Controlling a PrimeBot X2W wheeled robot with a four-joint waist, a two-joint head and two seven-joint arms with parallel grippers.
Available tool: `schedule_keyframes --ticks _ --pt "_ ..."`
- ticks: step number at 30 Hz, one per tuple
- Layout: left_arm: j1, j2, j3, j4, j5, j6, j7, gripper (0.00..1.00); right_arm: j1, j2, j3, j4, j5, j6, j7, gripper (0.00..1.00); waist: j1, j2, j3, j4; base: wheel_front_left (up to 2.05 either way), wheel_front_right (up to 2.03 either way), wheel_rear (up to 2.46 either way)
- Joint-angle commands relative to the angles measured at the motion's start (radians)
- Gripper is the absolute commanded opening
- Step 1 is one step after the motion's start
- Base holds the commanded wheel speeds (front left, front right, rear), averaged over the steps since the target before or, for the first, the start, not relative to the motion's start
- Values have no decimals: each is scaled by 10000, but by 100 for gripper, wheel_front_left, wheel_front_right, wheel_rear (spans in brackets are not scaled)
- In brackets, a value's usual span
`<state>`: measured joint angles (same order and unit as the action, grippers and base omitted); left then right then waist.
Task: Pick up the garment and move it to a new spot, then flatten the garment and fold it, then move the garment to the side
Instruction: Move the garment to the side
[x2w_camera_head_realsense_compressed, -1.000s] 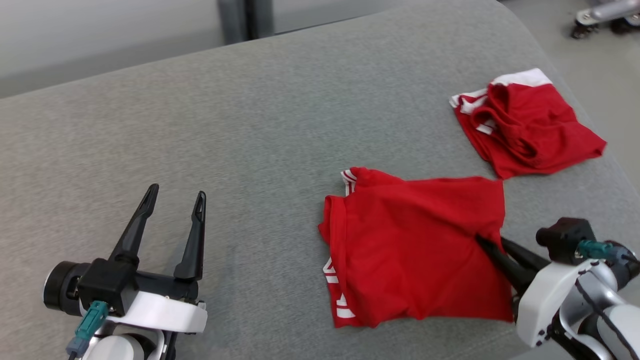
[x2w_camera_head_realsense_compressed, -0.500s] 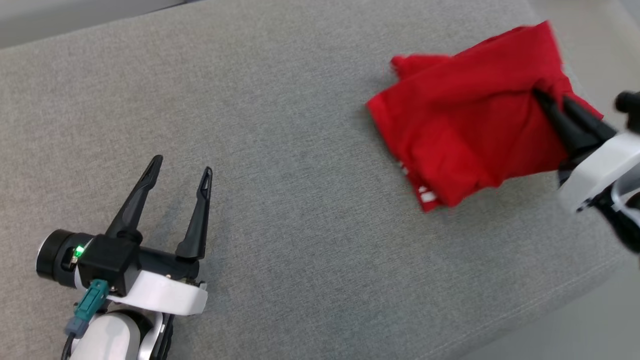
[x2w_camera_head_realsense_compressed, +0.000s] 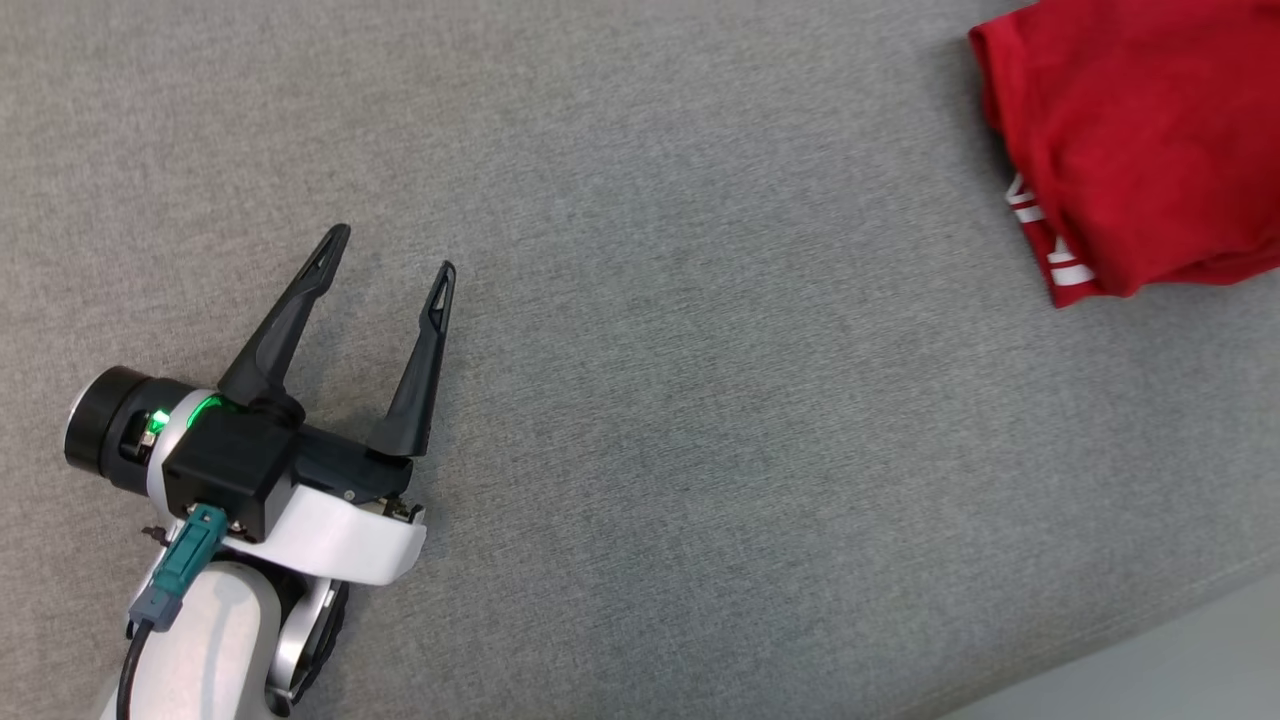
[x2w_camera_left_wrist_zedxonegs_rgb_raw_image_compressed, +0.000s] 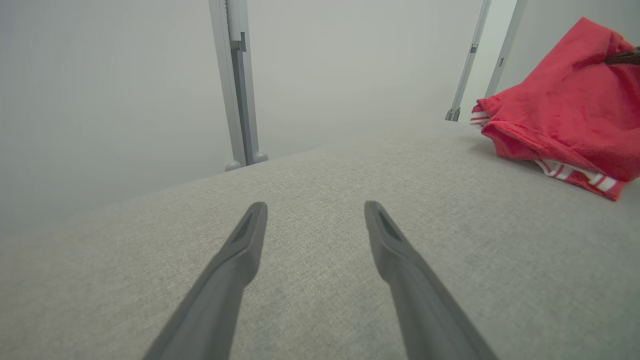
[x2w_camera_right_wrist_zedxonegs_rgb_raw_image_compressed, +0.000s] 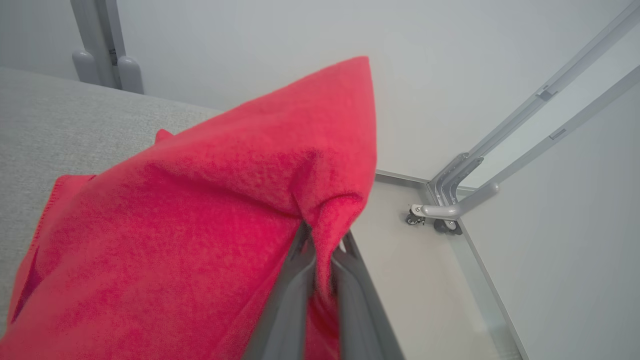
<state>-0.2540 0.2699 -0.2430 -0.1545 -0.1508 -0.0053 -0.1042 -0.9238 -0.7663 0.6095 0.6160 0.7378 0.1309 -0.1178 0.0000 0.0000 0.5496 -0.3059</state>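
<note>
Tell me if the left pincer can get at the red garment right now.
Probably, with a long reach: bare grey surface lies between the open left pincer and the red garment, nothing in the way. The right pincer is shut on the garment, though, holding part of it up.

We've got the left tool (x2w_camera_head_realsense_compressed: 393, 250) over the near left of the worktop (x2w_camera_head_realsense_compressed: 700, 420), and well apart, at the far right by its edge, the garment (x2w_camera_head_realsense_compressed: 1130, 140), one fold caught in the right tool (x2w_camera_right_wrist_zedxonegs_rgb_raw_image_compressed: 324, 239).

Items counted: one red garment (x2w_camera_head_realsense_compressed: 1140, 140); two grippers, left gripper (x2w_camera_head_realsense_compressed: 388, 250) and right gripper (x2w_camera_right_wrist_zedxonegs_rgb_raw_image_compressed: 324, 235); one grey desk (x2w_camera_head_realsense_compressed: 700, 420).
</note>
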Motion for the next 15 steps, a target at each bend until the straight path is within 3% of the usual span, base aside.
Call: schedule_keyframes --ticks 1,3,4,5,6,11,15 --pt "-183 70 -1 -35 51 -33 20 100 -165 -93 46 157 -69 -4 -175 0 0 0 260 146 0 0 0" --pt "-335 75 -63 -49 89 -72 12 100 -385 -158 229 787 -174 -4 -272 0 0 0 420 224 0 0 0" --pt "-398 73 -96 -41 103 -83 11 100 -522 -180 284 1073 -269 -4 -440 27 0 0 482 264 0 0 0" --pt "-457 70 -112 -25 110 -97 1 100 -630 -131 319 1358 -306 -4 -550 72 0 0 527 294 0 0 0" --pt "-501 74 -119 -10 116 -81 -9 100 -698 -58 355 1691 -372 -2 -637 100 0 0 563 317 0 0 0" --pt "-613 -4 -160 236 28 -1 -152 100 -1063 412 -15 3584 -870 -4 -1285 100 0 0 447 384 0 0 0" --pt "-513 -121 -170 472 -117 49 -322 100 -667 939 -625 3972 -617 -2 -1481 100 0 0 20 487 0 0 0"
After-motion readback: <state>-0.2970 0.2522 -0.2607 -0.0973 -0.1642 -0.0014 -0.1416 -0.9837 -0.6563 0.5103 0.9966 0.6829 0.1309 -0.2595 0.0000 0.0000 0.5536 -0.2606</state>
